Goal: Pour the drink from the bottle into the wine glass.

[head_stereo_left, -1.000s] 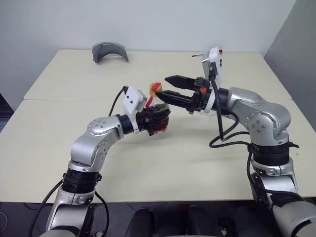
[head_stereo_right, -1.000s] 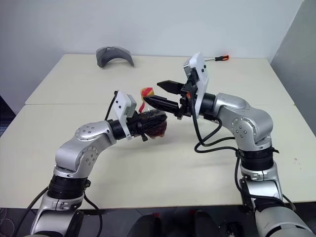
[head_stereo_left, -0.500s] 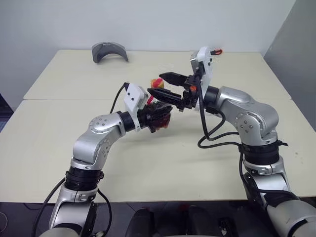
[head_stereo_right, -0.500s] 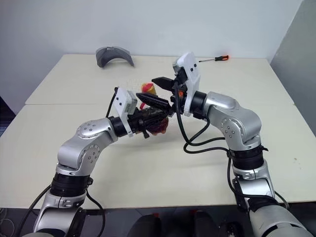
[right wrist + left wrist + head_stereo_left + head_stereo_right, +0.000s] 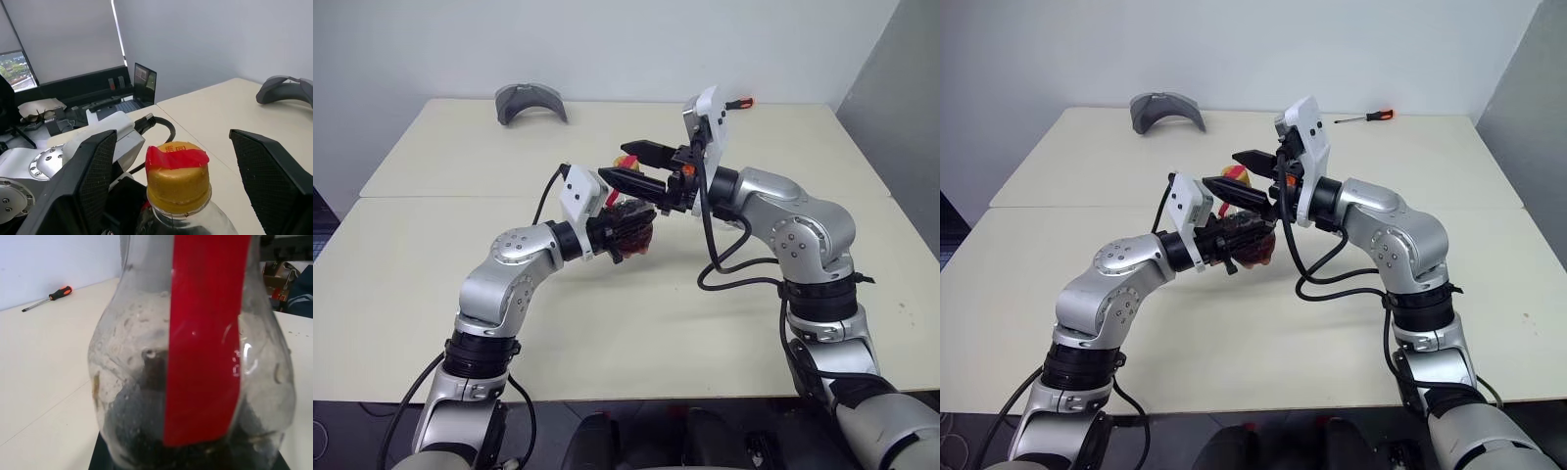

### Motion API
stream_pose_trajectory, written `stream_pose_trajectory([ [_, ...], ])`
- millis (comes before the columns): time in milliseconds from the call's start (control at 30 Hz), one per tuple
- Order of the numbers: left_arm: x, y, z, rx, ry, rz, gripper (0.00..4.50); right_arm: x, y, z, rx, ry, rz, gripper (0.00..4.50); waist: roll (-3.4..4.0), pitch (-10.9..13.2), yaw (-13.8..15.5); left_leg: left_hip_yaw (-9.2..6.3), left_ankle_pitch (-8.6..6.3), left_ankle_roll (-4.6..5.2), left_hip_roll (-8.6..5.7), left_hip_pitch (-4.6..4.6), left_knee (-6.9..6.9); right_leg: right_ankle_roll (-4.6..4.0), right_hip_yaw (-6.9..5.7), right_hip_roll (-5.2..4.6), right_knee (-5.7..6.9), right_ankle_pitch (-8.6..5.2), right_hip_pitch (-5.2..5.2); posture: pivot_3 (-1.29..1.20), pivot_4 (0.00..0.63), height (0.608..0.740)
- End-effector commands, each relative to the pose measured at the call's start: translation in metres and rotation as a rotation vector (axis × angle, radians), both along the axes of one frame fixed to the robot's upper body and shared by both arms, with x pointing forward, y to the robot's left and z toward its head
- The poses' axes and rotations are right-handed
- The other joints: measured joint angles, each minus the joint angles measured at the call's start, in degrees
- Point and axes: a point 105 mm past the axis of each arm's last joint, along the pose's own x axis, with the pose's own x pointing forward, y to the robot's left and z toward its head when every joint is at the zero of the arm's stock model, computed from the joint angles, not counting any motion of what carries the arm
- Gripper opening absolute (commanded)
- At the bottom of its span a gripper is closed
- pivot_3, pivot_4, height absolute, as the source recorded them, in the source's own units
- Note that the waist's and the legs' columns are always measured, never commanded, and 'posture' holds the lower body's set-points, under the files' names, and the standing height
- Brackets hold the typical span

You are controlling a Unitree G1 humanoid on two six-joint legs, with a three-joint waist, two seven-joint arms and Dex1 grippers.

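The small squat clear plastic bottle (image 5: 182, 215), with its yellow cap (image 5: 177, 182) and a red strip (image 5: 205, 338) running down its rounded body, is held above the pale worktop (image 5: 636, 323), upright. The left hand (image 5: 626, 230) is clamped on the bottle's lower body. The right hand (image 5: 626, 166) reaches in at the bottle's top, its two fingers apart on either side of the cap, not yet touching.

Dark drink fills a good part of the bottle, so it should have some weight. The thin wall likely dents under squeeze; the smooth body may slip. The ribbed cap seems the best place to grip and twist.
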Motion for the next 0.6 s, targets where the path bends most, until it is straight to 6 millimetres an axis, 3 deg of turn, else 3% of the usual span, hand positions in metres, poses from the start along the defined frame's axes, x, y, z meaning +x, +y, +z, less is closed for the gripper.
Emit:
stream_pose_trajectory([
  [33, -0.003, -0.002, 0.017, -0.008, -0.069, -0.014, 1.04, -0.004, -0.002, 0.016, 0.027, -0.057, 0.018, 2.34, 0.00, 0.00, 0.00, 0.00, 0.00, 0.00, 0.00, 0.00, 0.00, 0.00, 0.00, 0.00, 0.00, 0.00, 0.00, 0.00, 0.150, 0.740],
  [133, -0.003, -0.002, 0.017, -0.007, -0.071, -0.016, 1.04, -0.003, -0.003, 0.016, 0.032, -0.057, 0.017, 1.30, 0.00, 0.00, 0.00, 0.00, 0.00, 0.00, 0.00, 0.00, 0.00, 0.00, 0.00, 0.00, 0.00, 0.00, 0.00, 0.00, 0.150, 0.740],
  [600, -0.012, -0.002, 0.018, -0.001, -0.056, -0.056, 1.04, -0.014, -0.004, 0.023, 0.051, -0.065, 0.144, 1.28, 0.00, 0.00, 0.00, 0.00, 0.00, 0.01, 0.00, 0.00, 0.00, 0.00, 0.00, 0.00, 0.00, 0.00, 0.00, 0.00, 0.150, 0.740],
])
